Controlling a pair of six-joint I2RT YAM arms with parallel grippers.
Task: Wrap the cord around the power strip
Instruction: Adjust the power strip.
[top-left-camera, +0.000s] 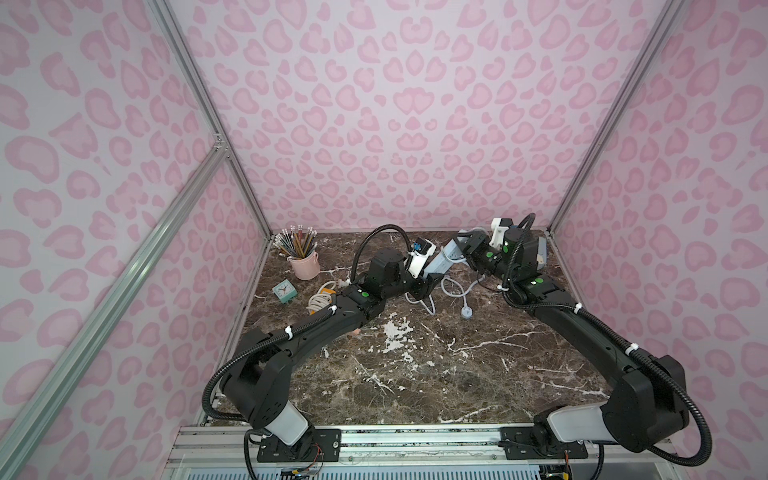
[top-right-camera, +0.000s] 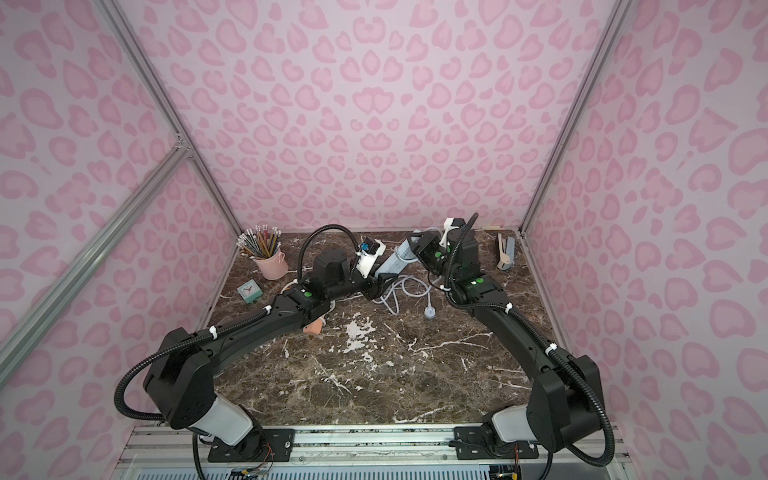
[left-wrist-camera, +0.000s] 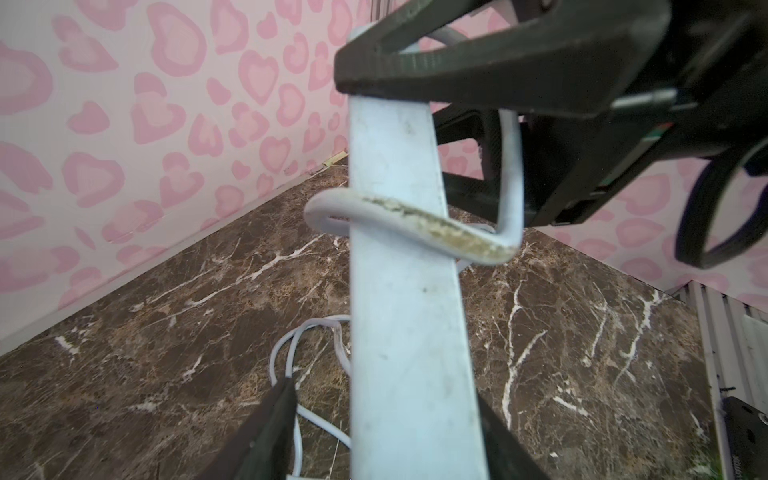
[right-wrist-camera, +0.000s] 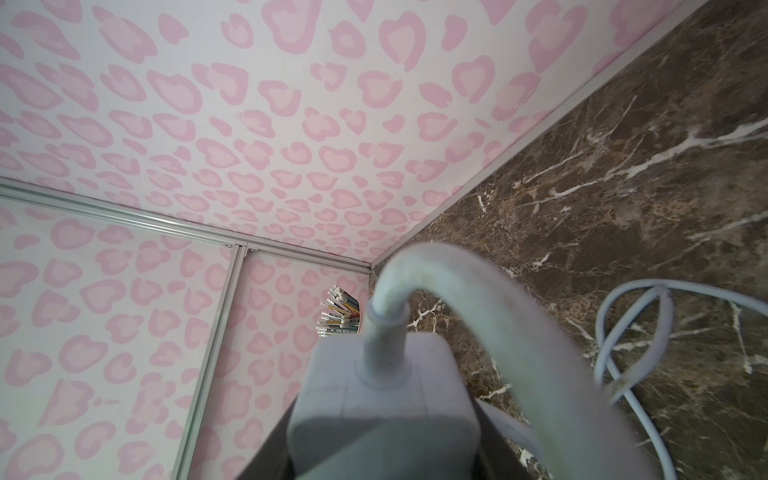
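The white power strip (top-left-camera: 442, 259) (top-right-camera: 395, 259) hangs tilted above the dark marble table at the back middle, between my two arms. My right gripper (top-left-camera: 467, 245) (right-wrist-camera: 382, 415) is shut on its far end, where the white cord (right-wrist-camera: 415, 266) leaves the casing. My left gripper (top-left-camera: 428, 282) (left-wrist-camera: 386, 392) straddles the near end of the strip (left-wrist-camera: 407, 332), open: one finger touches its edge and the other stands apart. One turn of the cord (left-wrist-camera: 415, 226) crosses the strip. The remaining cord (top-left-camera: 453, 286) lies looped on the table and ends in the plug (top-left-camera: 467, 312).
A pink cup of pencils (top-left-camera: 304, 264), a small teal clock (top-left-camera: 284, 291) and another coiled cable (top-left-camera: 320, 301) sit at the back left. A stapler (top-right-camera: 506, 251) lies by the right wall. A peach object (top-right-camera: 312, 328) shows under my left arm. Patterned walls enclose three sides.
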